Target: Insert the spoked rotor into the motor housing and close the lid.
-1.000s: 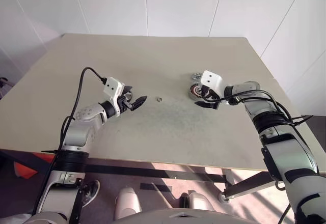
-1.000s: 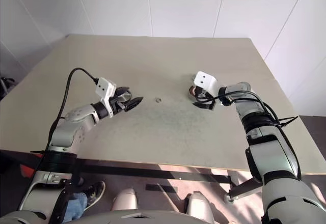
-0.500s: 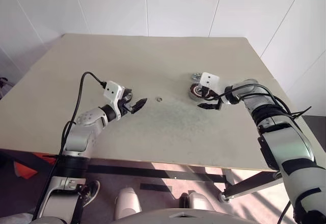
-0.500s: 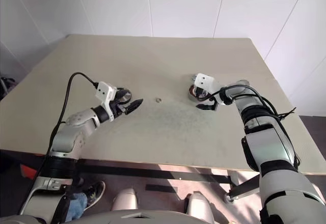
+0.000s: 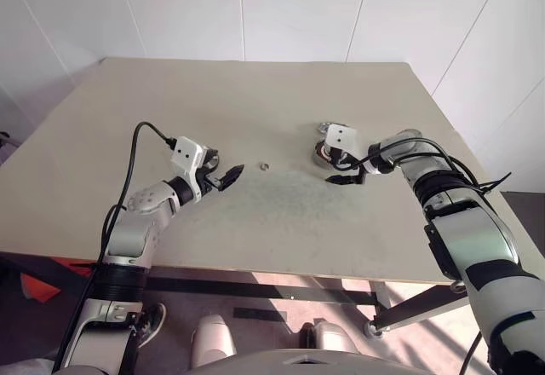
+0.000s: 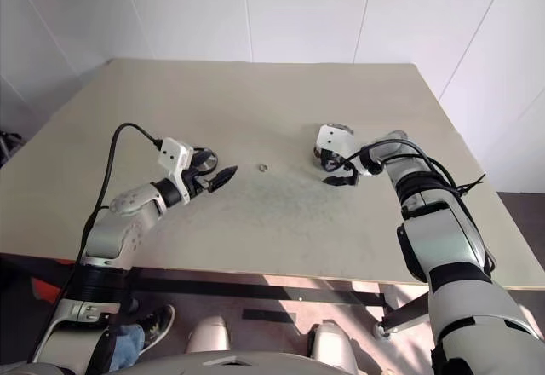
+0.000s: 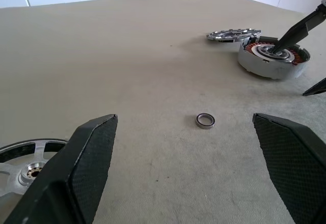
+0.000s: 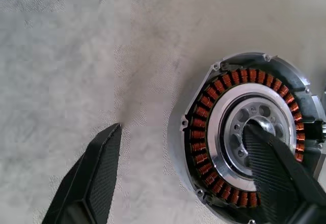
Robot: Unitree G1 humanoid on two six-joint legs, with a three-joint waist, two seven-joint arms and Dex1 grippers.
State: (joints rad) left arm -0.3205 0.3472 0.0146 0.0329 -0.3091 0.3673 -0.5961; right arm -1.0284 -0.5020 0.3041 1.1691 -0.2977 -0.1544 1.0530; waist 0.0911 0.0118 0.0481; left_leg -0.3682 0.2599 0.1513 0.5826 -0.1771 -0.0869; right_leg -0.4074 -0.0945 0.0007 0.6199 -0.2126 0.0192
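A beige table stands against white panelled walls. On it: one motor housing, one lid, one rotor, one washer. The housing, pale rim around copper windings, sits right of centre. Right gripper straddles its wall, spread; left gripper spread, empty.

Motor housing sits on the counter, on the robot's right half. Lid lies flat just behind the housing, almost touching it. Small washer ring lies left of the housing, well apart. Spoked rotor lies further left of the housing, beyond the ring. Right gripper straddles the housing's wall: one finger inside its centre, one outside. Left gripper is left of the housing, past the ring.
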